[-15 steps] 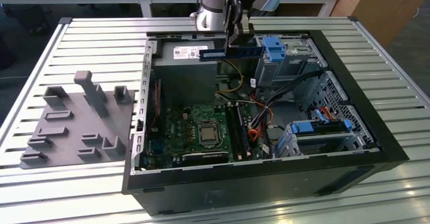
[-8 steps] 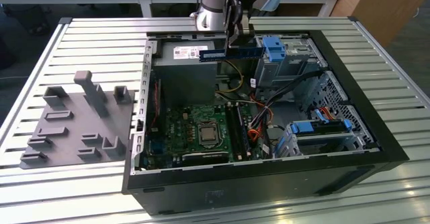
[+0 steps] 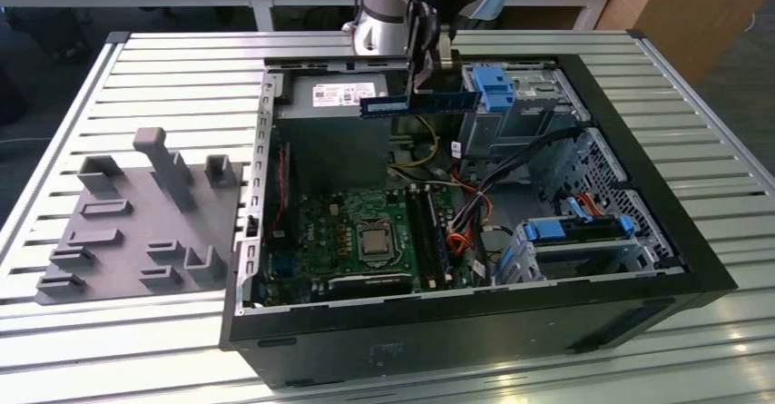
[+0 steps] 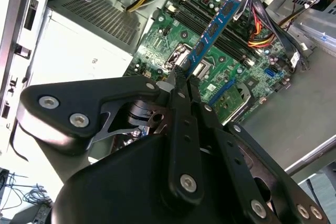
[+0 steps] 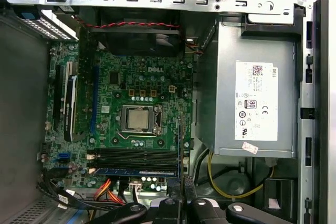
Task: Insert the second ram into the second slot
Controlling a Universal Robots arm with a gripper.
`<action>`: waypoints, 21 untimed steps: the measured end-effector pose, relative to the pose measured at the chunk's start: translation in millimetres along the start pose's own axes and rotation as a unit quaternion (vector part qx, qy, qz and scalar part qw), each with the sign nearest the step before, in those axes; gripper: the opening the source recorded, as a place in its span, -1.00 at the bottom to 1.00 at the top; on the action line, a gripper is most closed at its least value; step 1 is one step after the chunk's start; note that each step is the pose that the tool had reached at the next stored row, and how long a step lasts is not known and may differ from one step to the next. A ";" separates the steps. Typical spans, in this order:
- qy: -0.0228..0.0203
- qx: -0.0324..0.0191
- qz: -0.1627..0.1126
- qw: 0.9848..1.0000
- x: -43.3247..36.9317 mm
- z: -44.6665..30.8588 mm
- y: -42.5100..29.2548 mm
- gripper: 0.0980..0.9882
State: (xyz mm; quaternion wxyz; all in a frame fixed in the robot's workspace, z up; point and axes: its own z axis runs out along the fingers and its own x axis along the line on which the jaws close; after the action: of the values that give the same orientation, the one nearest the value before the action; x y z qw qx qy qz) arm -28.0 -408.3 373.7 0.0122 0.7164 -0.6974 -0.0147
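Note:
My gripper (image 3: 426, 89) is shut on the second ram (image 3: 418, 103), a thin blue circuit-board stick with dark chips. It hangs level in the air above the open computer case, over the border between the power supply and the drive cage. In the second wrist view the gripper (image 4: 185, 75) pinches the middle of the ram (image 4: 214, 29), which reaches out over the motherboard. The first wrist view shows the ram (image 5: 180, 148) edge-on above the gripper (image 5: 181, 190). The long ram slots (image 5: 136, 156) lie well below it on the green motherboard (image 3: 363, 241). Another blue stick (image 5: 136, 172) sits in one slot.
The grey power supply box (image 3: 333, 95) fills the case's far left corner. Drive cages with blue brackets (image 3: 495, 86) and cable bundles (image 3: 473, 231) crowd the exterior view's right. A grey fixture plate (image 3: 133, 222) with upright posts lies on the slatted table at the exterior view's left.

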 end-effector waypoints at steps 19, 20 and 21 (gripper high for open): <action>0.000 0.000 0.000 1.000 11.6 0.1 0.3 -0.91; 0.000 0.000 0.000 1.000 12.2 0.1 0.3 -0.91; 0.000 0.000 0.000 1.000 12.8 0.2 0.4 -0.91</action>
State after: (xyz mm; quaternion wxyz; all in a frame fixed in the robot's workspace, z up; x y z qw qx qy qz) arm -28.1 -421.1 373.5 0.0125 0.7164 -0.6974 -0.0145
